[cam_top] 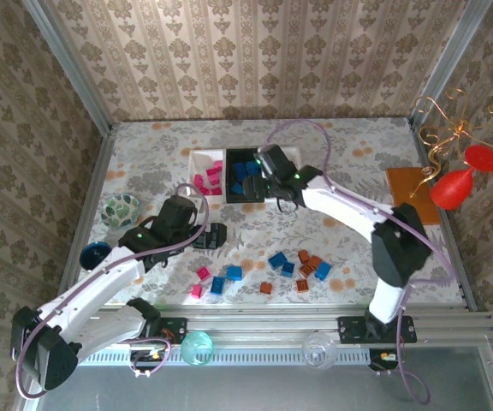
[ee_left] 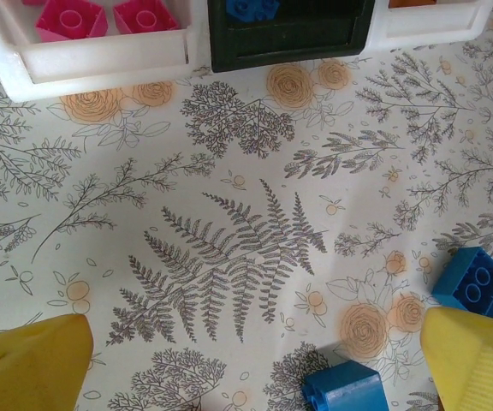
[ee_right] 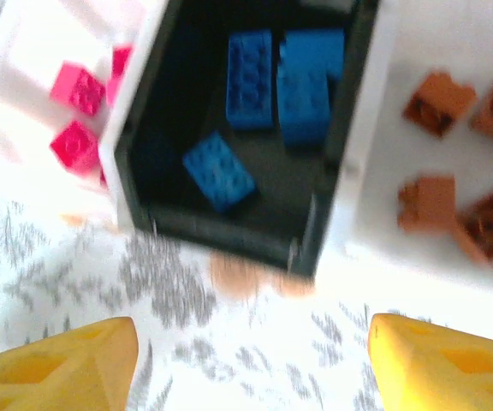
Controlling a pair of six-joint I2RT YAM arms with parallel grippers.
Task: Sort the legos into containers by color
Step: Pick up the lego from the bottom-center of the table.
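Patterned bowl (cam_top: 125,208) sits well left of the left gripper (ee_left: 255,360), whose jaws stand wide apart, holding nothing. One blue brick (ee_left: 342,390) lies on the cloth between its fingers, and another blue brick (ee_left: 467,276) lies just beside one finger. Ahead of them, the left white tray (ee_left: 101,62) with pink bricks and the black tray (ee_left: 289,43) present their near walls. Right gripper (ee_right: 251,360): jaws apart, empty, just short of the black tray's wall. Blue bricks (ee_right: 268,86) lie inside that tray. Orange-brown bricks (ee_right: 452,205) lie in the right white tray (ee_right: 375,231), ahead and to the right. Orange board (cam_top: 413,195) lies far right.
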